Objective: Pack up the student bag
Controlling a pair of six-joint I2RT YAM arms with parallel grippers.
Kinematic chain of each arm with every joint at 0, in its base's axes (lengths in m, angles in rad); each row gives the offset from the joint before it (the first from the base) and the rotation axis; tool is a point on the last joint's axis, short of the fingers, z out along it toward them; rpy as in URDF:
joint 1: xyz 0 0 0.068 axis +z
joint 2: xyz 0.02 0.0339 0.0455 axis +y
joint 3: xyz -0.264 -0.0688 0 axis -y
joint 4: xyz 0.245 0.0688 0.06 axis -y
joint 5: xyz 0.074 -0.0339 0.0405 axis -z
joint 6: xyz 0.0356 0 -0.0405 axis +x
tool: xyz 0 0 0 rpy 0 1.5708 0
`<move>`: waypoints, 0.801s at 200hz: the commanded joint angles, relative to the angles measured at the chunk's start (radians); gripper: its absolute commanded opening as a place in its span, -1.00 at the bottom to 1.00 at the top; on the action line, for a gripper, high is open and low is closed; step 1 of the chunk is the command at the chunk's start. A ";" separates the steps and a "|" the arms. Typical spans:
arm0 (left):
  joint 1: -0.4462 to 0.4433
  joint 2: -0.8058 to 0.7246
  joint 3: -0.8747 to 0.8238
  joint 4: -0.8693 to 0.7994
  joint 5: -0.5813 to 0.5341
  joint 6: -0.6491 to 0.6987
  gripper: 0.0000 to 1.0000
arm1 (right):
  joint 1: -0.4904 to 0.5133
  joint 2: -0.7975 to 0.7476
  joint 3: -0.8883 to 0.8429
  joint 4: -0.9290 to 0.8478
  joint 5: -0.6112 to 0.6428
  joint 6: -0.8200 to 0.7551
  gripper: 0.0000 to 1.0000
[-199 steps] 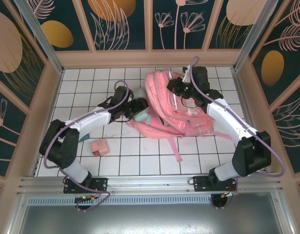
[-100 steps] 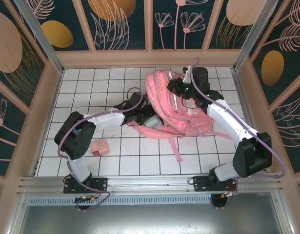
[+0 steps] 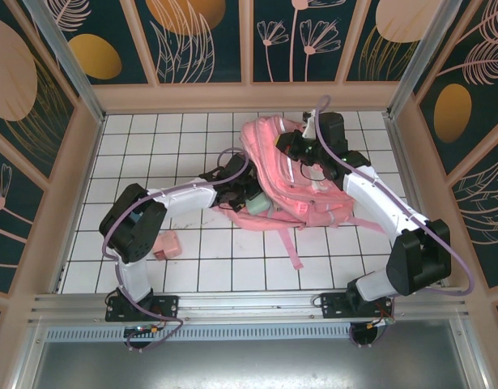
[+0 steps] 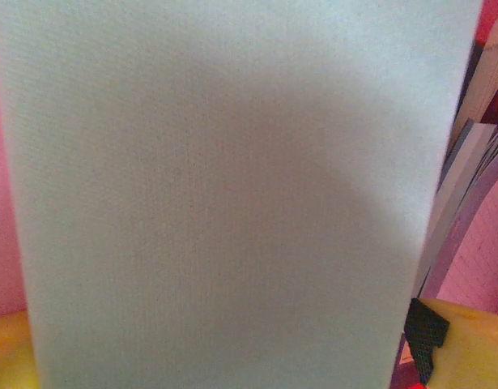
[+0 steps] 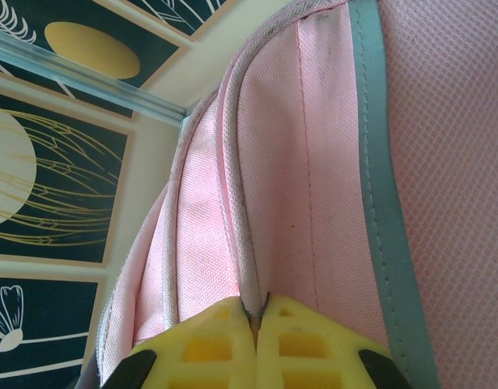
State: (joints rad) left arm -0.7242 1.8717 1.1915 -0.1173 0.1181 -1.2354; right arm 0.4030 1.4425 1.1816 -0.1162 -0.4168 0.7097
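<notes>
Left tool (image 3: 250, 197), from above, reaches into the open left side of the bag (image 3: 313, 190), which lies on the far right part of the desk (image 3: 151, 146). Its tips are lost among fabric and a pale slab (image 3: 258, 204). The right tool (image 3: 301, 158) sits on the bag's top, its yellow tips showing at its left end. A small pink box (image 3: 166, 243) lies well apart, half behind the left arm.

From the left wrist, the slab blocks nearly everything. Yellow fingers (image 4: 467, 344) peek out at both bottom corners, the slab between them. Whether they press it or stand free I cannot tell. Blurred grey and lilac edges (image 4: 467, 178) show at the right.

From the right wrist, the yellow fingers (image 5: 208, 348) are pressed together, pinching the bag's piped seam (image 5: 250, 284); their bases are cut off.
</notes>
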 commanded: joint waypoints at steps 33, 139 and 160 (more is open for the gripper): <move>0.000 -0.041 0.054 -0.106 -0.034 -0.004 0.97 | 0.021 -0.046 0.007 0.113 -0.033 0.005 -1.00; 0.010 -0.283 0.009 -0.342 -0.214 0.108 0.97 | 0.029 -0.034 -0.004 0.112 -0.030 -0.008 -1.00; 0.042 -0.327 -0.029 -0.387 -0.255 0.136 0.94 | 0.037 -0.024 -0.005 0.112 -0.030 -0.013 -1.00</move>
State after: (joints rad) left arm -0.7158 1.5974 1.2125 -0.4004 -0.0601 -1.1599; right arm 0.4156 1.4425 1.1751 -0.1154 -0.4137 0.7090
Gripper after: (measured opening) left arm 0.981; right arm 0.063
